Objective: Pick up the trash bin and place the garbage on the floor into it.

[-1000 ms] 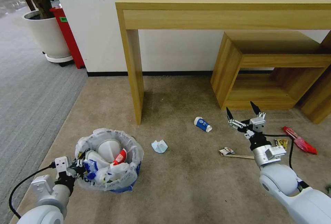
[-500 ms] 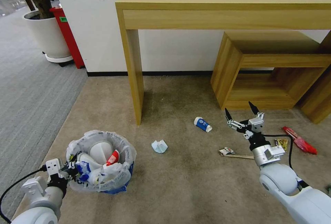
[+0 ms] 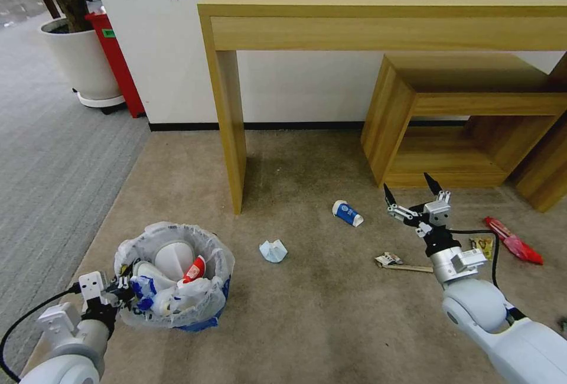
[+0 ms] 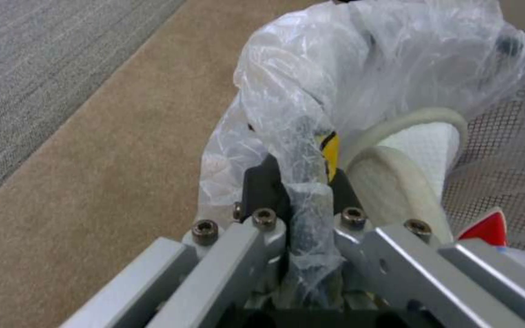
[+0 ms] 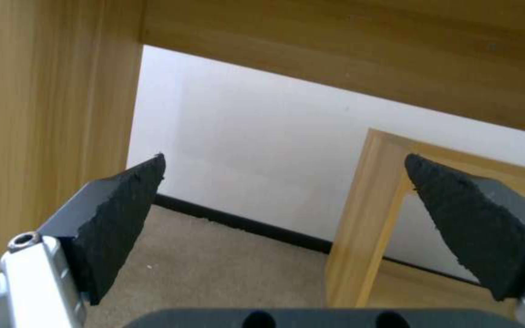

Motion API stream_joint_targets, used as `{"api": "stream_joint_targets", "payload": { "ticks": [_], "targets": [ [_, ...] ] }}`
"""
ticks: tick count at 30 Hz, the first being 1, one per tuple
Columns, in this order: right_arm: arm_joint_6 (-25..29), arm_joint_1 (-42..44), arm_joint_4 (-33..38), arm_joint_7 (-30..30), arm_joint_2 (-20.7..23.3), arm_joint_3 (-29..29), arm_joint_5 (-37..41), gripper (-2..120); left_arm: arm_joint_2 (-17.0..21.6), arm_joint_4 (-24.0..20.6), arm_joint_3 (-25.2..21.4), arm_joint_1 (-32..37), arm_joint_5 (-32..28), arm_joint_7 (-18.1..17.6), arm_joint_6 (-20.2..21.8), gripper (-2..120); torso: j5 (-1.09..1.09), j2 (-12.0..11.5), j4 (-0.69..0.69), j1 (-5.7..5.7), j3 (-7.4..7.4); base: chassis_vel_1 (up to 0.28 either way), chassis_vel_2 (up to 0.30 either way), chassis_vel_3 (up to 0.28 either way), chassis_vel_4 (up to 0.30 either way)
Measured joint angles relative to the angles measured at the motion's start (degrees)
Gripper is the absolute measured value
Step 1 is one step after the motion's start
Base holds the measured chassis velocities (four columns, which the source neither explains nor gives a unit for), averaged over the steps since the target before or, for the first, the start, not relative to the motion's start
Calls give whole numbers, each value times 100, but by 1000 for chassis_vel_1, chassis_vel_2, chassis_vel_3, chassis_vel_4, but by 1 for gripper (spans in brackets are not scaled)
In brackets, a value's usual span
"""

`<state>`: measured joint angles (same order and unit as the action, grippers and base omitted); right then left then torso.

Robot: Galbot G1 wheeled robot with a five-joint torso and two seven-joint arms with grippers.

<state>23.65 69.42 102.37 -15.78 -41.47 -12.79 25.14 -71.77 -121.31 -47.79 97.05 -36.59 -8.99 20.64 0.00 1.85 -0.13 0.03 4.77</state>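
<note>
The trash bin (image 3: 205, 320), blue and lined with a white bag, stands on the beige floor (image 3: 313, 319) at the near left. It holds white slippers (image 3: 176, 253) and a red-white carton (image 3: 192, 269). My left gripper (image 3: 123, 289) is shut on the bin's rim (image 4: 304, 196), pinching the bag. Garbage lies on the carpet: a crumpled paper (image 3: 273, 250), a blue-white cup (image 3: 347, 212), a wooden stick (image 3: 415, 267), a yellow wrapper (image 3: 482, 244) and a red wrapper (image 3: 512, 240). My right gripper (image 3: 406, 183) (image 5: 285, 157) hangs open above the stick, holding nothing.
A tall wooden table has its leg (image 3: 230, 130) on the carpet behind the paper. A low wooden shelf (image 3: 455, 118) sits at the back right. A red bin (image 3: 115, 59) and a white plant pot (image 3: 80, 59) stand on the grey striped carpet (image 3: 53, 153) to the left.
My left gripper has carried the bin a little to the left and nearer to me, then held still. My right gripper has crept slightly to the left, still open.
</note>
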Motion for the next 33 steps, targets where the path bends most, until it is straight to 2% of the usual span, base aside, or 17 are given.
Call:
{"api": "stream_joint_targets", "payload": {
  "ticks": [14, 33],
  "targets": [
    [58, -32, -55, 20, -4, 26, -99, 100, -30, -1, 13, 4, 47, 27, -35, 3, 0, 0, 0, 0, 0, 0, 0, 0, 0],
    [114, 18, -61, 24, -27, 26, -199, 100, -12, 23, 38, 3, 72, 90, -82, 3, 0, 0, 0, 0, 0, -54, 64, 60, -62]
  ]
}}
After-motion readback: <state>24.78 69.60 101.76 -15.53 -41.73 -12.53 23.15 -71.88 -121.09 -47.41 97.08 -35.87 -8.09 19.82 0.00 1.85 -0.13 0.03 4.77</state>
